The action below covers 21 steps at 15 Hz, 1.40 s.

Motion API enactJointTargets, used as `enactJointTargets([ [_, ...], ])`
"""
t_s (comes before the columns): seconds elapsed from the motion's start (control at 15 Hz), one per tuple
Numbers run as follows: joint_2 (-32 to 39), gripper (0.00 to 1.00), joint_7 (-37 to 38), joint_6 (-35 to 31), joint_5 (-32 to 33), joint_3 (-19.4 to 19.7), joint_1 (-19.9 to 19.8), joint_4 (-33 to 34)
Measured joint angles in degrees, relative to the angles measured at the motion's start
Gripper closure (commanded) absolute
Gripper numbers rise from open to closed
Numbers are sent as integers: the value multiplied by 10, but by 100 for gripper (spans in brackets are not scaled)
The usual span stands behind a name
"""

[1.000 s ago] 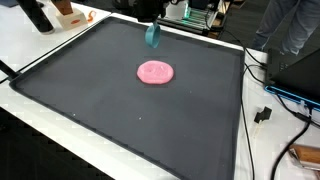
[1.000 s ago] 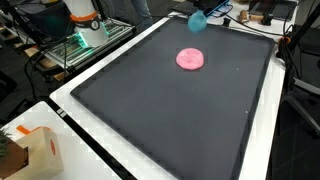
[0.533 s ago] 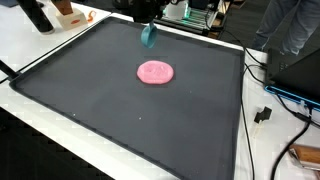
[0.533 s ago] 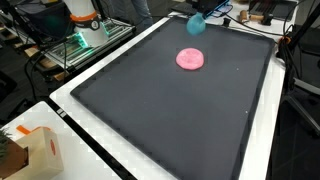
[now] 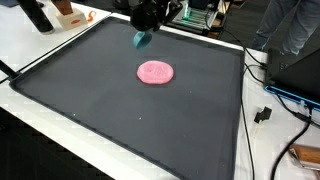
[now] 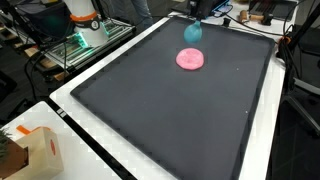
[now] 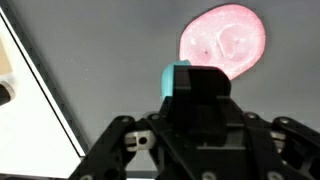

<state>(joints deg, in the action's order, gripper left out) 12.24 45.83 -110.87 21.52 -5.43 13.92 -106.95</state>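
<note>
Gripper (image 5: 144,30) closed on teal object (image 5: 141,39), jaws narrow around it; object hangs in air, clear of black mat (image 5: 100,110); pickup looks done, set-down not yet; pink disc (image 7: 225,40) flat on mat, below and just ahead of gripper, untouched.

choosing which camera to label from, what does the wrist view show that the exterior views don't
Only the wrist view: the gripper close up, its black body covering part of the teal object it holds, and faint marks on the pink disc. Only the exterior views: the whole black mat, the white table around it, cables and a cardboard box. Both: the teal object, the pink disc and the mat's surface.
</note>
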Motion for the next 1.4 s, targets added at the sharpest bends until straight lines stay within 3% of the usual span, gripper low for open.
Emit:
enactJointTargets([
  [0.33,51,75,156,88,80,0,32,39],
  [0.6,101,75,231,164,105,1,49,82],
  [0.93,156,75,272,217,109,6,58,131],
  [1.4,207,75,294,237,112,19,66,173],
])
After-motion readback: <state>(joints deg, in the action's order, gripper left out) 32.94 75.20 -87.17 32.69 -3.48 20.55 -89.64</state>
